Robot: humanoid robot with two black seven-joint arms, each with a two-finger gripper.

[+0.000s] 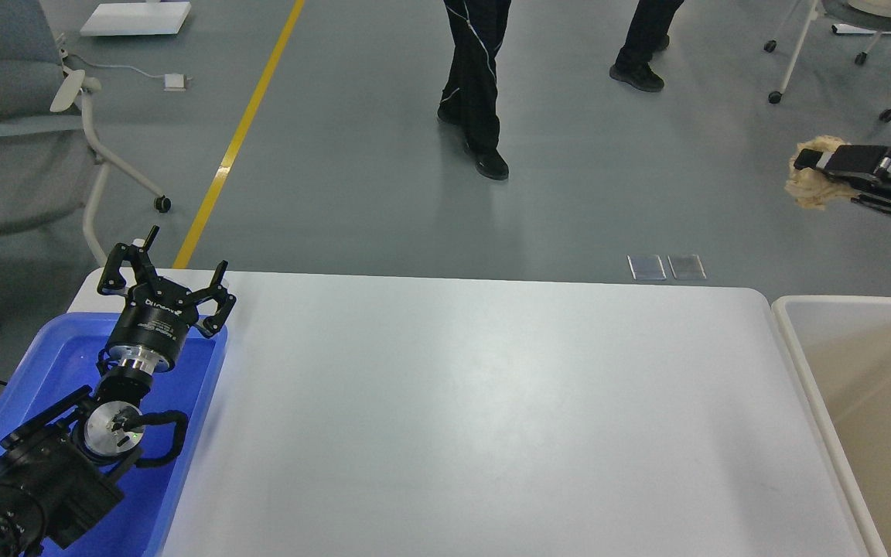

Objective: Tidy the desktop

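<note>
The white desktop (pixel 476 418) fills the middle of the head view, and nothing lies on it. My right gripper (pixel 809 172) is raised high at the far right, above and beyond the beige-white bin (pixel 793 325), and is shut on a crumpled tan paper ball (pixel 809 186). My left gripper (pixel 171 259) is open and empty, fingers spread, held above the far end of the blue plastic tray (pixel 51 363) at the left edge of the desktop.
The bin stands against the desktop's right edge; its inside looks bare. Two people's legs (pixel 476 85) stand on the grey floor beyond the table. Office chairs stand at far left (pixel 12 116) and far right (pixel 855 31).
</note>
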